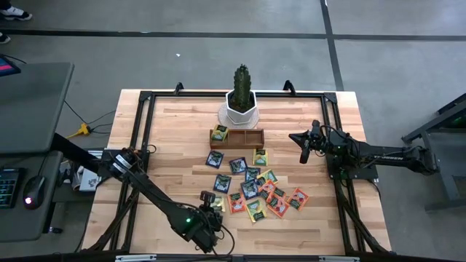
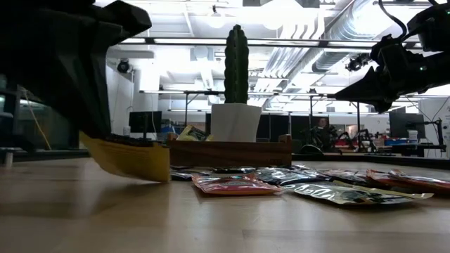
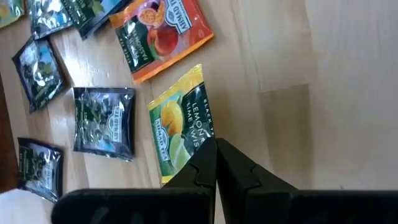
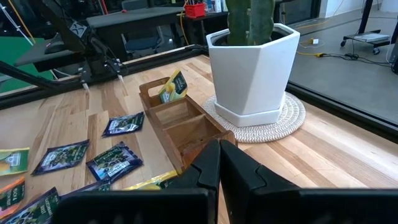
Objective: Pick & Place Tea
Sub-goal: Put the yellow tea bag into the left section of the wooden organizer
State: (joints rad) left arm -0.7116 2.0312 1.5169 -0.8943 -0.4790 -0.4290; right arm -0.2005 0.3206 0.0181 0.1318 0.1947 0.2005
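The yellow sachet [image 3: 179, 124] pinched by the left gripper [image 3: 216, 163] is a thin, flat foil packet, light enough that its weight hardly matters, but glossy, so it looks liable to slide out of a shallow bite; the fingers have closed on one edge of it, and in the low view it hangs tilted with a corner at or just above the wood, which suggests it is limp rather than stiff. An edge grip seems the only sensible hold on something lying this flat, and a deeper bite would likely be safer than the tip hold seen here. This sachet sits at about seven o'clock on the table [image 1: 320, 225], a little apart from the loose heap of tea sachets [image 1: 255, 189] of blue-black, orange-red and yellow-green spread around the table's centre toward five o'clock. Just beyond the heap, toward twelve o'clock, stands the wooden tray [image 1: 239, 137] with one yellow sachet already propped in its nine o'clock compartment, and behind it a white pot with a cactus [image 1: 241, 98] on a round woven mat. The right gripper [image 1: 306, 154] hovers shut and empty at about two o'clock, well clear of the tea.
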